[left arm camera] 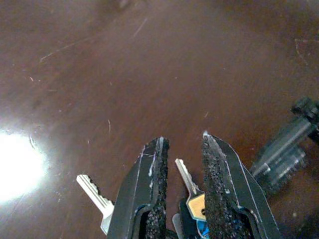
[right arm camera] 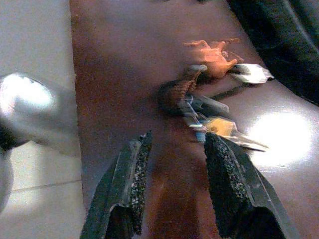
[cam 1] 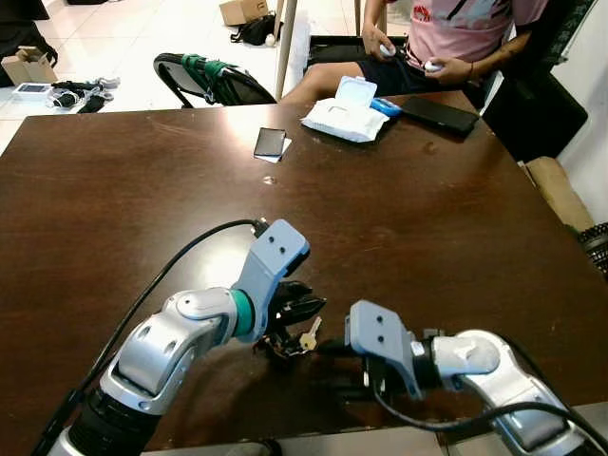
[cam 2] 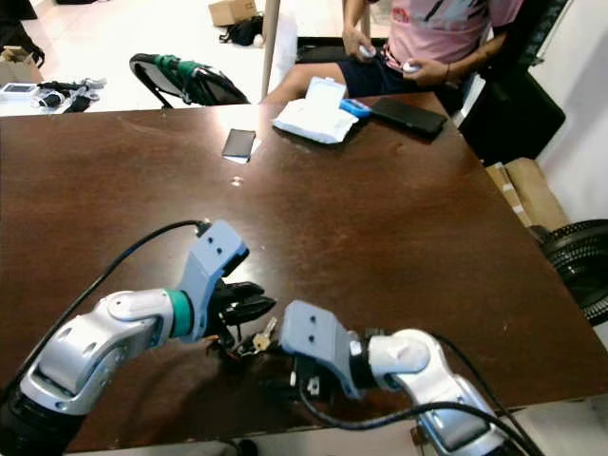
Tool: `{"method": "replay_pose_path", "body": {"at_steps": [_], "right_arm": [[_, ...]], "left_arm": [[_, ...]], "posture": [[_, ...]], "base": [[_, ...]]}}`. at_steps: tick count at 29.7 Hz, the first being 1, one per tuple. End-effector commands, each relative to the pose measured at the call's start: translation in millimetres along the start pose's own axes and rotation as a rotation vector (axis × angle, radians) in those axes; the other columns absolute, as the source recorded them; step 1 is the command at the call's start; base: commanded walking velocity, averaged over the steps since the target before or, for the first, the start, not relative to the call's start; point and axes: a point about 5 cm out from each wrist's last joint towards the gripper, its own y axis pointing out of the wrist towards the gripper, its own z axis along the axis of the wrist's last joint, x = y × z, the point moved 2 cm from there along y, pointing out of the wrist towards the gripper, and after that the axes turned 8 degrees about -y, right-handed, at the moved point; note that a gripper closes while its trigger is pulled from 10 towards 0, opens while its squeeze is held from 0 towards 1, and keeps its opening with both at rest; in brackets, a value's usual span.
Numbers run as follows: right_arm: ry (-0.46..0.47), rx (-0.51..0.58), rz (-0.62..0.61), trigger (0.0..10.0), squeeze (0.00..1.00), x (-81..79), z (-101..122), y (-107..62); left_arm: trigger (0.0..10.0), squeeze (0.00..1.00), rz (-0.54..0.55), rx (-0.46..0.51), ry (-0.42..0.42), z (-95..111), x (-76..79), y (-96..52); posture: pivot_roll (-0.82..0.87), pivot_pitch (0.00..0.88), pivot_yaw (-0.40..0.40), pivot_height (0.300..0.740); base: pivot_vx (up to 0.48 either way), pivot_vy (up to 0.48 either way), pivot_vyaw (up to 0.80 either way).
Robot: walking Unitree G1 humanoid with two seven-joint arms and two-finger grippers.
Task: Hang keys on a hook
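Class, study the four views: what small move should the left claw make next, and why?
Probably hold the left claw still above the keys. Its fingers are open and well above a yellow-headed key on the dark wooden table, so nothing is gripped yet. The right claw hovers open just short of the bunch and should go on to the keys.

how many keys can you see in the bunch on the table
2 blades show: one silver key lying just outside the left gripper, one yellow-capped key seen between its open jaws. The bunch sits near the table's front edge; more keys may be hidden under the jaws.
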Motion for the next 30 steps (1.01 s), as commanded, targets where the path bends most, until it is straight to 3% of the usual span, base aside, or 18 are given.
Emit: {"method": "replay_pose_path", "body": {"at_steps": [1, 7, 19, 30], "right_arm": [[0.017, 0.001, -0.047, 10.0, 0.0, 8.9, 2, 0.9], [-0.009, 0.012, -0.003, 10.0, 0.0, 7.2, 11, 21.2], [0.018, 0.01, 0.111, 10.0, 0.0, -14.7, 11, 26.0], [0.033, 0.005, 0.113, 10.0, 0.0, -17.7, 5, 29.9]], "left_arm": [[10.0, 0.0, 0.007, -0.019, -0.007, -5, -1.9, 0.3], [10.0, 0.0, 0.009, -0.016, -0.01, -5, -1.3, 0.1], [10.0, 0.0, 0.004, -0.016, -0.018, -7, 0.4, -0.4], [10.0, 0.0, 0.003, -0.014, -0.022, -6, 0.4, -0.6]], "posture": [[0.07, 0.03, 0.146, 0.74], [0.09, 0.037, 0.134, 0.74], [0.08, 0.043, 0.128, 0.74], [0.08, 0.043, 0.125, 0.74]], "base": [[0.0, 0.0, 0.0], [0.0, 0.0, 0.0], [0.0, 0.0, 0.0], [0.0, 0.0, 0.0]]}}
